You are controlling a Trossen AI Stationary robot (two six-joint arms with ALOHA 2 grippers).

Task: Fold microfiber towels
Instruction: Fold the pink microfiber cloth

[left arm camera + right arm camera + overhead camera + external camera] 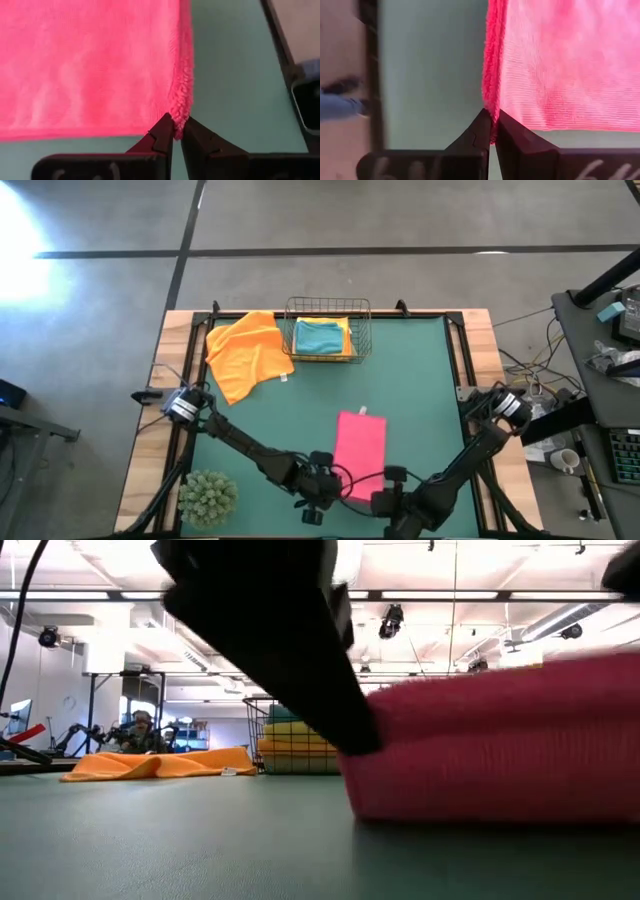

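A pink towel (360,450) lies as a long narrow strip on the green table, running from the middle toward the near edge. In the low view the pink towel (500,740) fills the right side. My left gripper (330,480) is shut on its near left corner. My right gripper (385,492) is shut on its near right corner. An orange towel (248,352) lies crumpled at the far left, resting on the table. A teal towel (318,336) lies on a yellow one inside the wire basket (360,330). My left gripper (177,135) pinches the pink towel's near left corner (178,116) between its two fingertips, on the fluffy side edge. The fingers slant down from the far left. The rest of the towel stretches away toward the far side. My right gripper (492,127) pinches the towel's near right corner (491,111) between its two fingertips, at the thick fluffy edge. The fingers slant down from the far right. The towel's near edge runs across to my other gripper.
A green spiky plant ball (208,495) sits at the near left corner. The wire basket stands at the far edge, with the orange towel beside it on its left. Bare green table (420,400) lies right of the pink towel and between it and the basket.
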